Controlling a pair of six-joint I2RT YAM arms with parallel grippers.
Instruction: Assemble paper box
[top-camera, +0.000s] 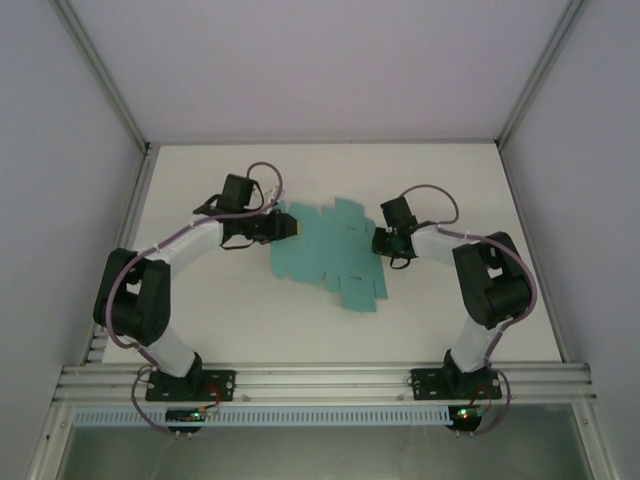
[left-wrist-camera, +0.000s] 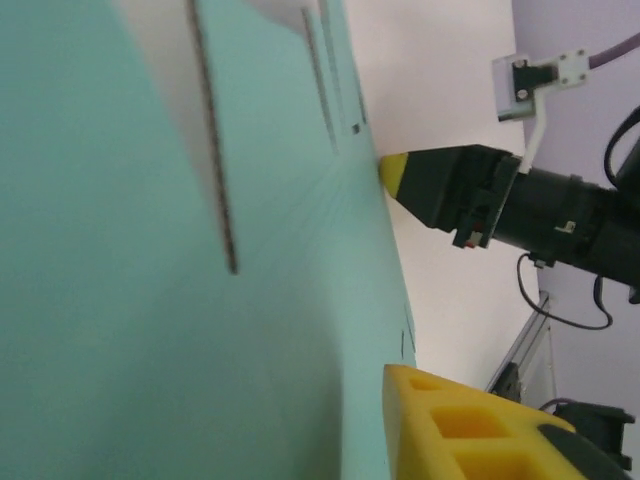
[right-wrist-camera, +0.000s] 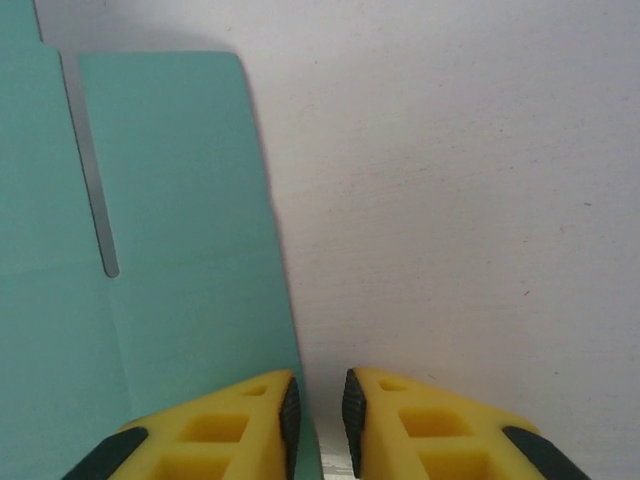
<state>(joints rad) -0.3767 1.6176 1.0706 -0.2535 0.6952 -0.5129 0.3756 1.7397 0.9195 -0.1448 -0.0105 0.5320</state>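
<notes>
No text, label or number can be read, on the paper box (top-camera: 325, 255) or elsewhere

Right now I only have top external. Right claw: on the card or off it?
Observer: Straddling its edge. In the right wrist view the right claw has one finger over the paper box sheet, the other over bare table.
Operator: Jaws?
Observer: Narrow gap between the pads, nothing pinched that I can see.
Operator: Left claw got it?
Observer: Can't tell. The left wrist view has the sheet close beside one finger of the left claw; a clamp can't be confirmed.
</notes>
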